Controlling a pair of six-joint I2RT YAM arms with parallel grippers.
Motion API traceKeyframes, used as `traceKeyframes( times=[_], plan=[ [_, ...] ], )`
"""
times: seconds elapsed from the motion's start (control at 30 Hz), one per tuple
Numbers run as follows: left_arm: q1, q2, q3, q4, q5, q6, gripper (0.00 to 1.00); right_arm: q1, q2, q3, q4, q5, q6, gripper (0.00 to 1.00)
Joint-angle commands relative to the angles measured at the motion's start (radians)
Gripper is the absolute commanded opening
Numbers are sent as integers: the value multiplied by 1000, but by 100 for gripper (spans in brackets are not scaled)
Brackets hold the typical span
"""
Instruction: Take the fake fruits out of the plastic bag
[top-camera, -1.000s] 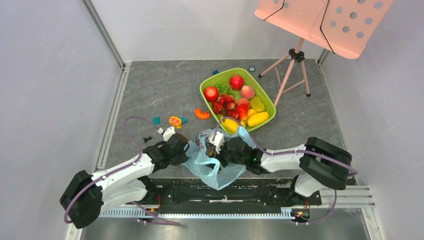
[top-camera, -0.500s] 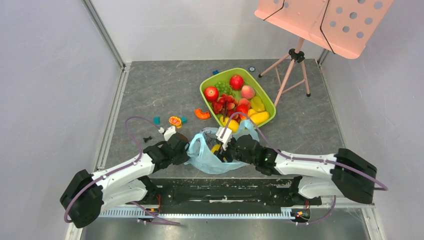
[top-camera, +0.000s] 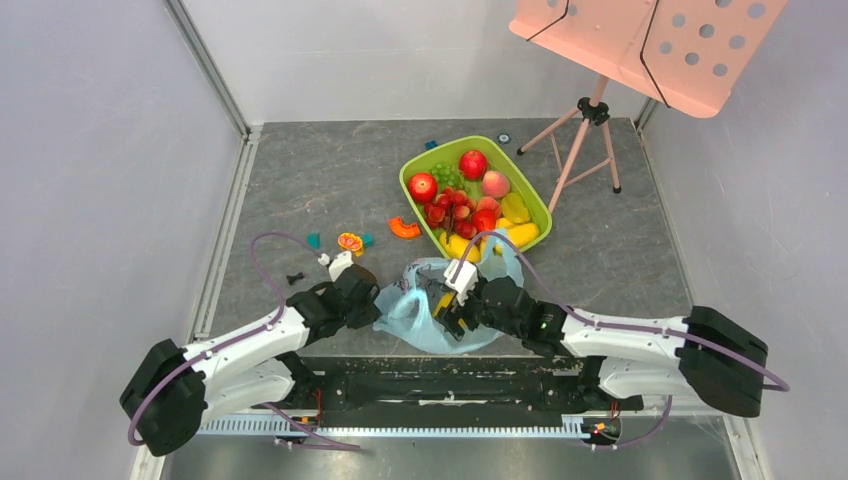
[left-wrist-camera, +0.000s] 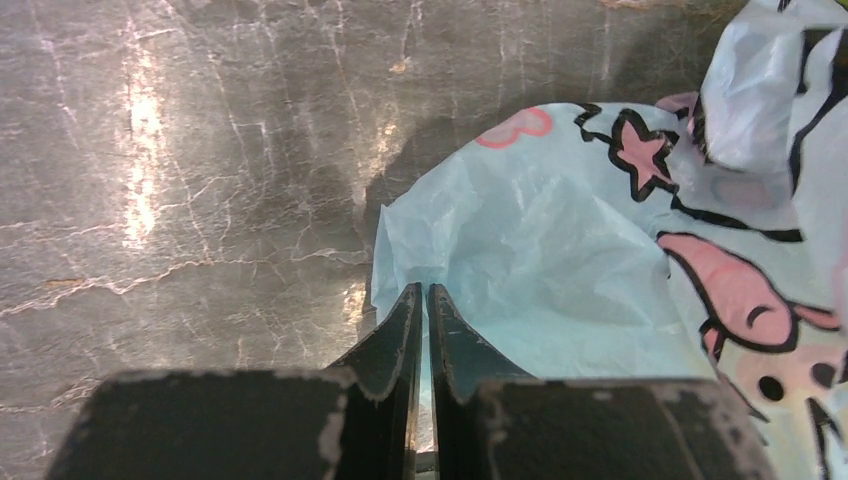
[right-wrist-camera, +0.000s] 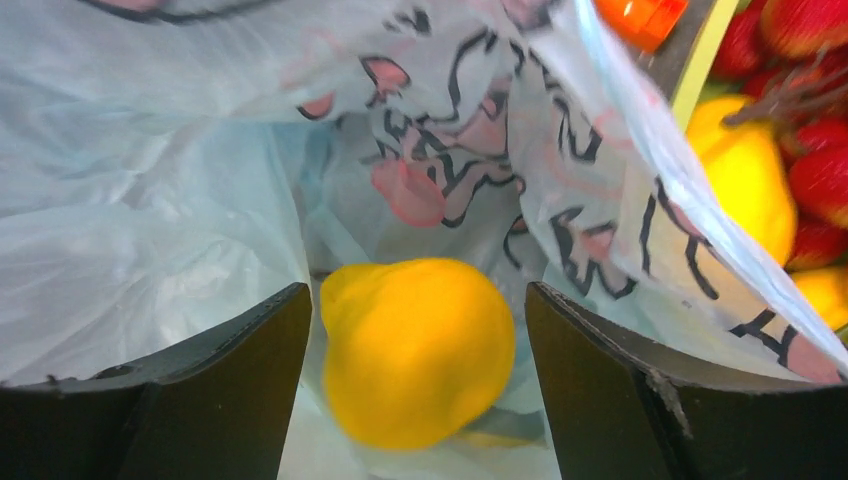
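Note:
The plastic bag (top-camera: 415, 318) lies crumpled between my two arms, light blue with pink and dark prints. My left gripper (top-camera: 376, 300) is shut on the bag's left edge; in the left wrist view the blue film (left-wrist-camera: 540, 270) runs between the closed jaws (left-wrist-camera: 421, 292). My right gripper (top-camera: 450, 315) reaches into the bag's mouth from the right. It stands open (right-wrist-camera: 415, 300) around a yellow fake fruit (right-wrist-camera: 415, 350) lying inside the bag, with a gap on each side. More fake fruits (top-camera: 470, 200), red and yellow, fill the green tray (top-camera: 447, 143).
The tray's rim (right-wrist-camera: 700, 50) is just behind the bag. Small coloured pieces (top-camera: 350, 242) and an orange piece (top-camera: 404, 228) lie left of the tray. A pink music stand's tripod (top-camera: 585, 130) is at the back right. Walls close in on both sides.
My right arm has stretched forward and its gripper has moved right and up. The bag has shifted and flattened toward the table. The left arm has stayed put.

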Motion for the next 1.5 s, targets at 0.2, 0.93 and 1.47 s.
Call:
traceKeyframes(
  times=[0.2,0.93,1.47],
  plan=[
    [3,1,19,-26,-39,37,10,3,132,-91,204,67,124,98],
    [3,36,28,-2,-23,40,10,0,80,-39,96,234,291,98],
    [3,31,19,0,-29,37,11,0,111,-46,134,247,184,70]
  ],
)
